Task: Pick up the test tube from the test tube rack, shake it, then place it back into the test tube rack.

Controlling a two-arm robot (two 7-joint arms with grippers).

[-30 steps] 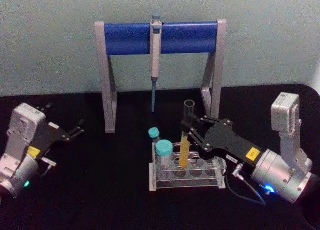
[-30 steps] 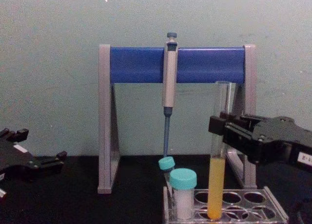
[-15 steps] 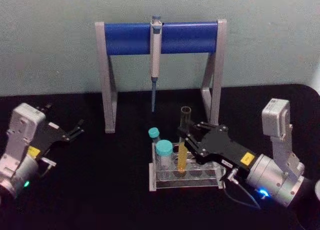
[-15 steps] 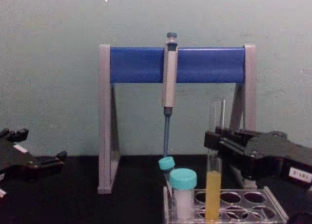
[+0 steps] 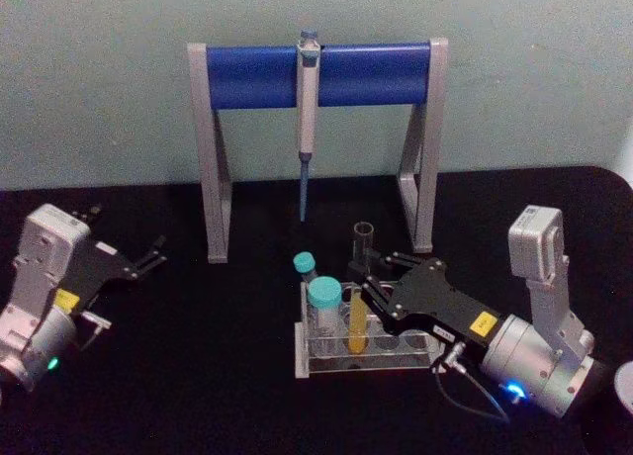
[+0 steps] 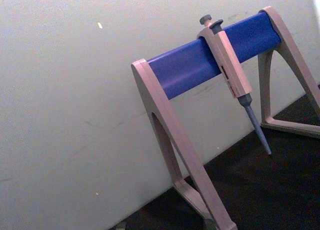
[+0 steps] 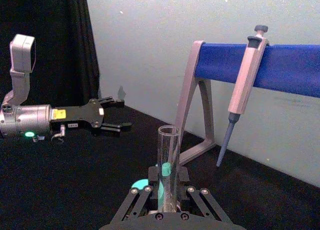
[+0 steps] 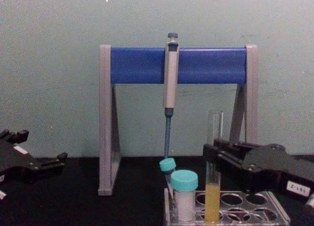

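Note:
The test tube (image 5: 360, 267) is a tall clear glass tube with yellow liquid in its lower part. It stands upright with its bottom down in a hole of the low clear test tube rack (image 5: 396, 362). My right gripper (image 5: 366, 283) comes in from the right and is shut on the test tube just above the liquid. In the chest view the test tube (image 8: 214, 137) rises above the black right gripper (image 8: 212, 159) and the test tube rack (image 8: 251, 207). The right wrist view has the test tube (image 7: 168, 160) held between the fingers (image 7: 145, 191). My left gripper (image 5: 148, 258) rests open at the far left.
A short teal-capped white vial (image 5: 323, 299) and a small tilted teal-capped tube (image 5: 304, 264) sit at the rack's left end. Behind stands the grey-and-blue pipette stand (image 5: 247, 76) with a pipette (image 5: 308, 109) hanging from its bar. The table top is black.
My right gripper has come down and slightly nearer with the test tube. The tube's bottom has sunk deeper into the rack hole. The left arm has not moved.

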